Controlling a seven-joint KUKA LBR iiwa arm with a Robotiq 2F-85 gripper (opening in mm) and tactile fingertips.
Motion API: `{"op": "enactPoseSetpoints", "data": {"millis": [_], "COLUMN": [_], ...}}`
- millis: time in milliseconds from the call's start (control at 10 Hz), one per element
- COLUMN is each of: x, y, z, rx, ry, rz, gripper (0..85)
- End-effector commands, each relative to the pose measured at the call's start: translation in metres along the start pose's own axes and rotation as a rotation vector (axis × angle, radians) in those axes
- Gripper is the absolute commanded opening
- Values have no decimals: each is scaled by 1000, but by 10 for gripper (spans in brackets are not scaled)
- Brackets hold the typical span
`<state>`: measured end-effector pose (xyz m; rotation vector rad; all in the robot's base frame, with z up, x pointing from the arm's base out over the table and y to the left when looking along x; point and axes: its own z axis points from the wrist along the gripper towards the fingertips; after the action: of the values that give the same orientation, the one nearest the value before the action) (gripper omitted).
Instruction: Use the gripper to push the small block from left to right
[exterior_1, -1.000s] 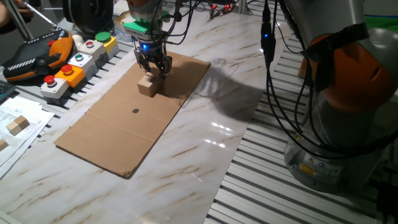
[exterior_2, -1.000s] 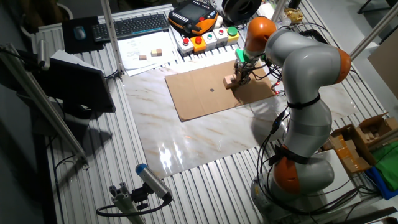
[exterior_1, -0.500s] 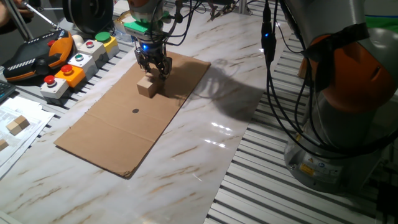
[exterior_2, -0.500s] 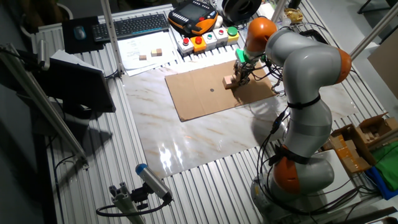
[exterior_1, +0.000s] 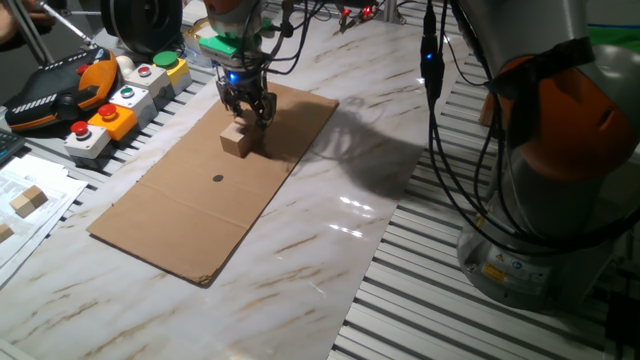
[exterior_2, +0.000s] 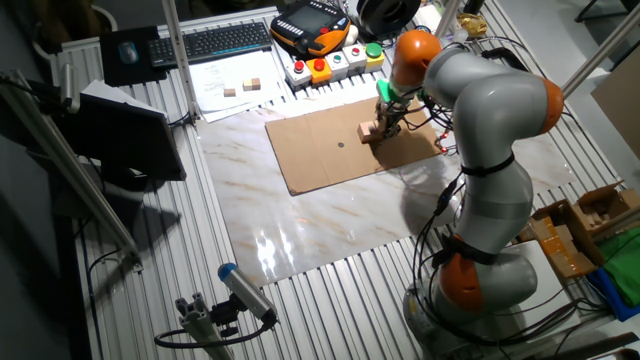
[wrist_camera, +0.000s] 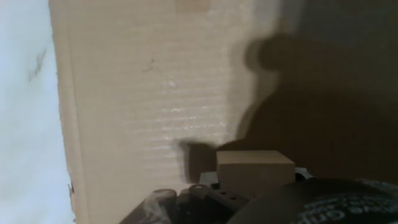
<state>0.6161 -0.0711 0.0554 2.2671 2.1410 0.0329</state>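
Note:
The small wooden block (exterior_1: 238, 140) lies on the brown cardboard sheet (exterior_1: 180, 210), near its far end. My gripper (exterior_1: 247, 110), a black claw under a blue light and green band, hangs at the far part of the block. Its fingers are apart, most likely with the block between them. In the other fixed view the gripper (exterior_2: 383, 123) stands right of the block (exterior_2: 368, 131). The hand view shows the block (wrist_camera: 255, 171) close up at the bottom, on the cardboard (wrist_camera: 143, 93).
A row of button boxes (exterior_1: 120, 105) and an orange pendant (exterior_1: 60, 90) line the cardboard's far left side. Papers with spare blocks (exterior_1: 25, 200) lie at the left. A black dot (exterior_1: 218, 179) marks the cardboard's middle. The robot's base (exterior_1: 560, 200) stands at the right.
The gripper has stayed in place over the block. The block has stayed in place.

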Motion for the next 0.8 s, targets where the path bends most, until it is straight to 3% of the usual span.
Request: {"op": "enactPoseSetpoints", "data": {"millis": [0,200,500,700], "x": [0,0,0,-1], "y": [0,0,0,0], "z": [0,0,0,-1], "rx": [0,0,-15,-3], "ry": [-7,2,-18,15], "rz": [8,50,63,84], "gripper": [10,10,10,10]}}
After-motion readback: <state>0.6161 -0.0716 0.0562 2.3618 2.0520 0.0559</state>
